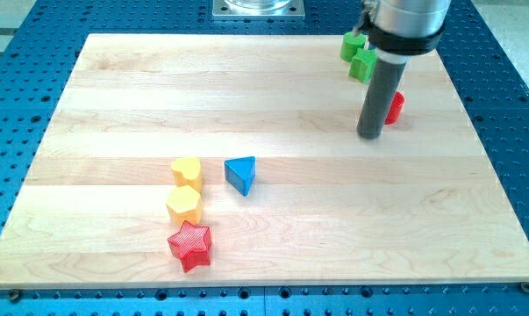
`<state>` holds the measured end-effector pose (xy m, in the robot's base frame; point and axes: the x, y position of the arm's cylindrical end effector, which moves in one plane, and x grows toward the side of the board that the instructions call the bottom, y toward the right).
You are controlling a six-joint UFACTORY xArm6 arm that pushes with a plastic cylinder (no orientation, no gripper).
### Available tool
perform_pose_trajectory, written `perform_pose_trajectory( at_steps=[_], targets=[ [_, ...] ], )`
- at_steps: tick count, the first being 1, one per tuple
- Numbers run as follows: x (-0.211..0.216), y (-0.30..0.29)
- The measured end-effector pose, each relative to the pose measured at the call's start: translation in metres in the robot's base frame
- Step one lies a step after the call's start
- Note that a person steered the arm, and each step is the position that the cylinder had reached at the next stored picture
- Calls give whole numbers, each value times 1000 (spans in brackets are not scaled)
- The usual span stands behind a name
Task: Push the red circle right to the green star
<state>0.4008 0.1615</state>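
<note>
The red circle (395, 106) lies near the view's top right, mostly hidden behind my rod. My tip (369, 135) rests on the board just left of and a little below the red circle, touching or nearly touching it. A green block (363, 65) sits just left of the rod's upper part, partly covered by the arm. A second green block (353, 45) lies above and left of it. Their shapes are partly hidden, so I cannot tell which is the star.
A blue triangle (241, 174) lies at the board's middle. A yellow heart (187, 171), a yellow hexagon (183, 204) and a red star (190, 245) form a column at the lower left. The wooden board (115, 105) lies on a blue perforated table.
</note>
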Motion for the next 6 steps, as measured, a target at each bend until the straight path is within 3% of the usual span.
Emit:
perform_pose_trajectory(
  at_steps=[1,2,3,5,6],
  targets=[
    [-40,55],
    [4,64],
    [-25,84],
    [-91,70],
    [-91,70]
  ],
)
